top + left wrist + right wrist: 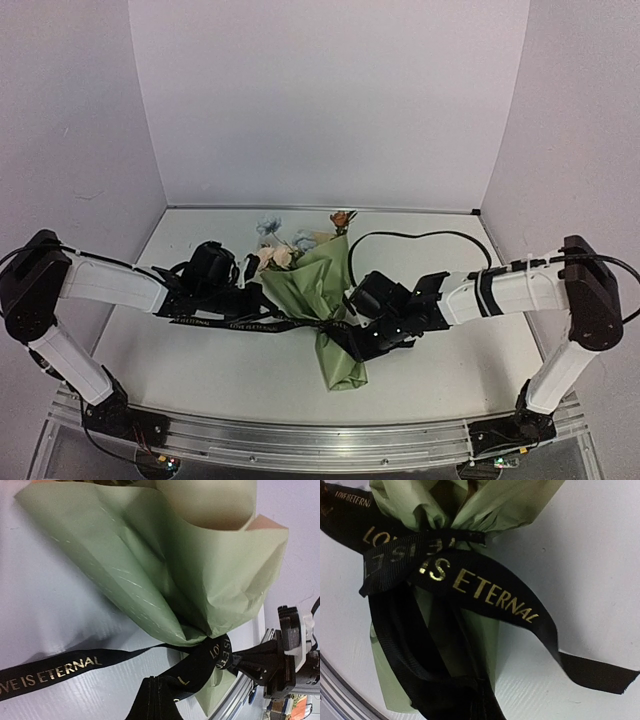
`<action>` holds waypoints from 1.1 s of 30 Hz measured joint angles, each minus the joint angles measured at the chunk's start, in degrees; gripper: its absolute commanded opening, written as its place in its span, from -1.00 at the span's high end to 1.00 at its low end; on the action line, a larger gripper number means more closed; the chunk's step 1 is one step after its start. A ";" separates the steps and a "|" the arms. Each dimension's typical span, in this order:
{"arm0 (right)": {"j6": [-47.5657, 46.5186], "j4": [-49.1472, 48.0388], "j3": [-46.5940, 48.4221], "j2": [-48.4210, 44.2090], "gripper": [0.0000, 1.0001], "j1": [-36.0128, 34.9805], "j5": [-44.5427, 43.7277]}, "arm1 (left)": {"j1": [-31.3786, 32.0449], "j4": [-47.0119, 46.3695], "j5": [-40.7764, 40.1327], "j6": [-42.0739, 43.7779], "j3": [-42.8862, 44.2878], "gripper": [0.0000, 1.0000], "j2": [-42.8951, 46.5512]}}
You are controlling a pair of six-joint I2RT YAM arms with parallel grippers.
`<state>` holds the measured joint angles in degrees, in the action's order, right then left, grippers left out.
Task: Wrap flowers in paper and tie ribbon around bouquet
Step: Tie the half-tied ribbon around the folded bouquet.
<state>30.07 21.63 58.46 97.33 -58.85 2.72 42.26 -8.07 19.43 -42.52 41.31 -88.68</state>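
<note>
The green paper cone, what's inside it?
Flower heads poke from the wide end of the paper cone: pale blue, cream and orange. Their stems are hidden by the paper, which a black ribbon cinches near the narrow end.

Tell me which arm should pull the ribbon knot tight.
Right, probably: the right gripper is shut on ribbon strands running from the knot on the bouquet; the left gripper sits farther off, beside its wide end.

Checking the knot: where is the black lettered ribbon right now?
Top view: the black lettered ribbon is tied around the narrow waist of the green paper-cone bouquet at mid-table, one tail running left.
</note>
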 measured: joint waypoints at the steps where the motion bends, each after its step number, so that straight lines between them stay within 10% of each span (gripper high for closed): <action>1: 0.44 -0.50 0.15 0.56 1.00 -0.64 -0.20 | -0.94 0.03 0.13 0.02 -0.41 1.00 0.40; 10: 2.85 -1.78 2.06 0.59 1.00 -3.08 -8.48 | -6.87 0.04 3.08 0.78 -0.98 1.00 1.73; 24: -5.14 -3.82 1.74 -0.38 0.13 -2.95 -4.78 | -7.08 -1.95 12.91 4.20 -0.45 1.00 -1.36; 33: -11.39 -1.57 6.55 0.18 0.06 -1.55 2.36 | -7.08 -2.04 15.07 5.23 0.84 1.00 -2.56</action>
<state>18.68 20.06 65.00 97.51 -60.40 5.08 35.18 -10.11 34.50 -37.28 42.15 -91.25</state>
